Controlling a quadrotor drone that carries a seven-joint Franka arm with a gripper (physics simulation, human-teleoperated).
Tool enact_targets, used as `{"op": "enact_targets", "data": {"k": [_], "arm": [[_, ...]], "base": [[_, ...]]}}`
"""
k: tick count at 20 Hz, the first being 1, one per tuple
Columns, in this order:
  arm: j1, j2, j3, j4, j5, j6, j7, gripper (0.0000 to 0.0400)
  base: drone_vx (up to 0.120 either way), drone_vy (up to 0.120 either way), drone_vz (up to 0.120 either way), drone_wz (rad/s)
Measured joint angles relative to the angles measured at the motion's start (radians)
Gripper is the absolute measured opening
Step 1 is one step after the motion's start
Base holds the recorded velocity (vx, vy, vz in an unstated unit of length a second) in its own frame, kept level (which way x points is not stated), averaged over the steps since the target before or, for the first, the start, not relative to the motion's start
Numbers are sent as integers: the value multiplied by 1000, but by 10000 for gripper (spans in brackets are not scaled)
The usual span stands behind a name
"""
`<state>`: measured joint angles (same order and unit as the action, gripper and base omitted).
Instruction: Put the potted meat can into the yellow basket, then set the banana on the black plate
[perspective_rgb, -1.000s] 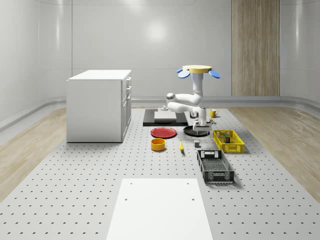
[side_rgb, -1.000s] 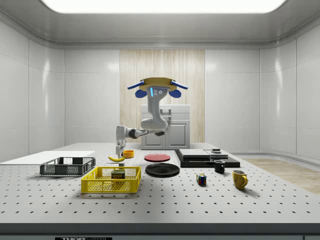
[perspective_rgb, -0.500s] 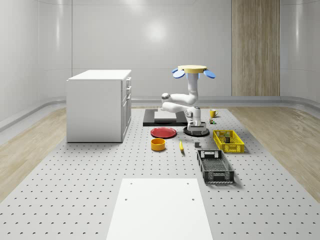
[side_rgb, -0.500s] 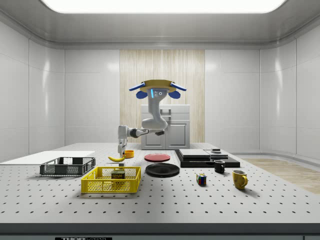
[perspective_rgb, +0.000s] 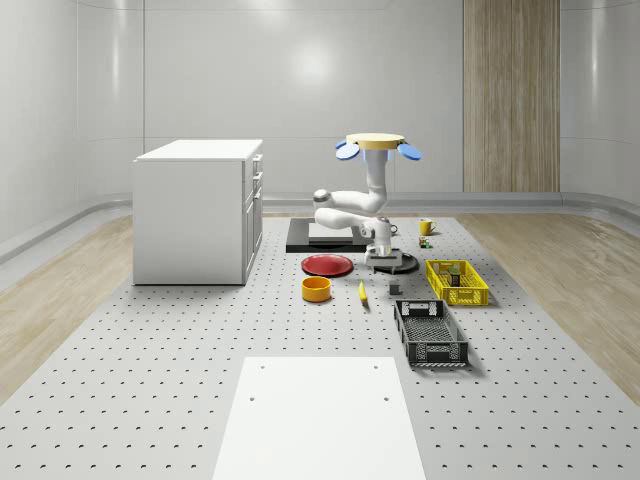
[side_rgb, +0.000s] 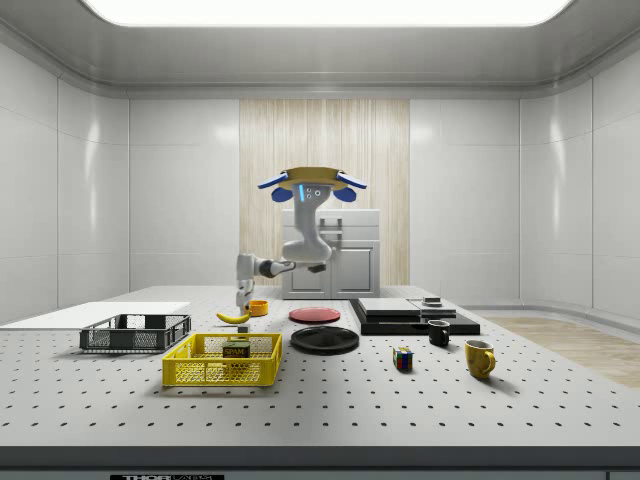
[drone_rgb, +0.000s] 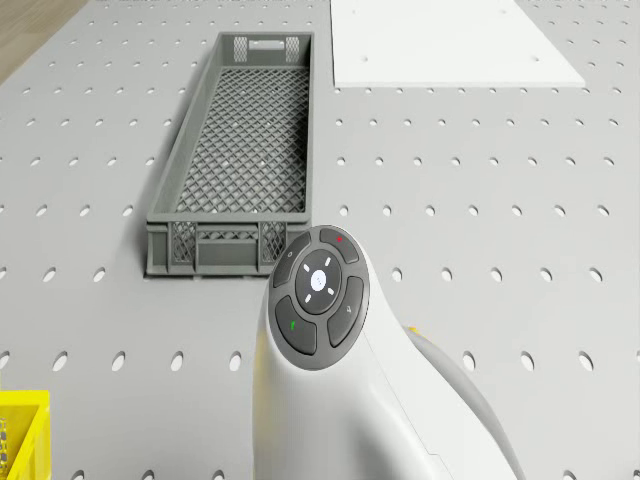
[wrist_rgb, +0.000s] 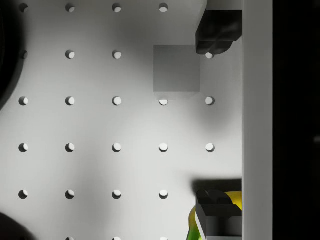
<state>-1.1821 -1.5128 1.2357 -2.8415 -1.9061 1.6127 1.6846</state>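
Yellow banana lies on the table, just below the gripper, whose fingers are spread wide, empty. Can already in basket. Drone hovers by the plate. Banana looks light, soft, curved: grip mid-body, gently.

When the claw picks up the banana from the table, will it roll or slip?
The banana lies flat on its curved side, so it probably will not roll far. Its smooth, tapering skin could slip or swivel if pinched near an end. It is likely light but soft, so a gentle grip seems wise.
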Motion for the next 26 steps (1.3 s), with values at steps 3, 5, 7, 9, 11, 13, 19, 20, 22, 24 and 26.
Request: {"op": "enact_targets", "data": {"k": [3, 5, 7, 9, 11, 13, 19, 20, 22, 24, 26], "arm": [[0, 0, 0, 0, 0, 0, 0, 400], [0, 0, 0, 0, 0, 0, 0, 400], [0, 0, 0, 0, 0, 0, 0, 400], [0, 0, 0, 0, 0, 0, 0, 400], [0, 0, 0, 0, 0, 0, 0, 400], [0, 0, 0, 0, 0, 0, 0, 400], [0, -1, 0, 0, 0, 0, 0, 400], [0, -1, 0, 0, 0, 0, 0, 400], [0, -1, 0, 0, 0, 1, 0, 400], [0, -1, 0, 0, 0, 1, 0, 400], [0, -1, 0, 0, 0, 1, 0, 400]], "base": [[120, -120, 0, 0], [120, -120, 0, 0], [120, -120, 0, 0], [80, -120, 0, 0], [0, -120, 0, 0], [0, -120, 0, 0], [60, -67, -27, 0], [0, 0, -120, 0], [0, 0, -120, 0], [0, 0, -120, 0], [0, 0, -100, 0]]}}
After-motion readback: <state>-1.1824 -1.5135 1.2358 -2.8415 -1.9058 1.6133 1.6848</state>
